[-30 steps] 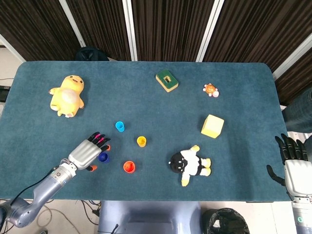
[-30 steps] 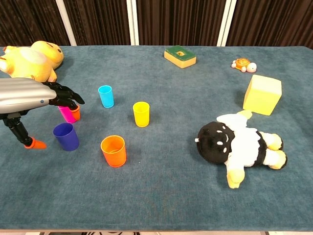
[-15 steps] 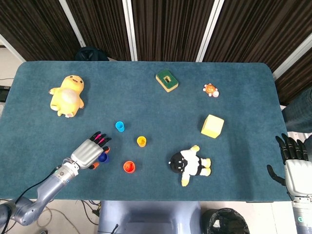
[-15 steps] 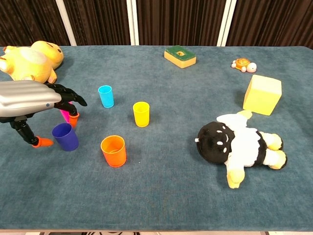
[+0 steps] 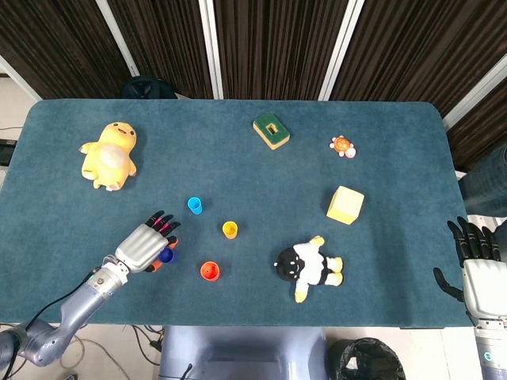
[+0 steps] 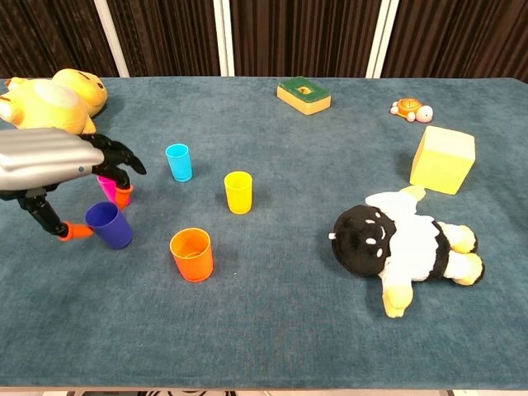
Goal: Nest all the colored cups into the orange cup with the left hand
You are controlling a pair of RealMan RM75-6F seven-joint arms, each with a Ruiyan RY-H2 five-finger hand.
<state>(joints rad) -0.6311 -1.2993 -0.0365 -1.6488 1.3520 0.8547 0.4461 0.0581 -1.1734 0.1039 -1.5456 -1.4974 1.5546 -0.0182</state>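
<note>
The orange cup (image 5: pixel 209 271) (image 6: pixel 191 254) stands upright near the front of the table. A yellow cup (image 5: pixel 230 229) (image 6: pixel 238 191) and a light blue cup (image 5: pixel 194 205) (image 6: pixel 178 162) stand behind it. My left hand (image 5: pixel 142 247) (image 6: pixel 49 157) reaches over the dark blue cup (image 5: pixel 166 255) (image 6: pixel 111 227). That cup leans to the left, with the thumb against its side. A pink cup (image 6: pixel 107 188) is partly hidden behind the fingers. My right hand (image 5: pixel 475 252) hangs off the table's right edge, fingers spread and holding nothing.
A yellow duck plush (image 5: pixel 111 154) lies at the left. A green sponge (image 5: pixel 271 131) and a small turtle toy (image 5: pixel 342 146) sit at the back. To the right are a yellow cube (image 5: pixel 345 204) and a black-and-white plush (image 5: pixel 309 267).
My left hand has closed in on the dark blue cup. The thumb now touches its side, and the cup has tipped and shifted slightly. The right hand has not moved.
</note>
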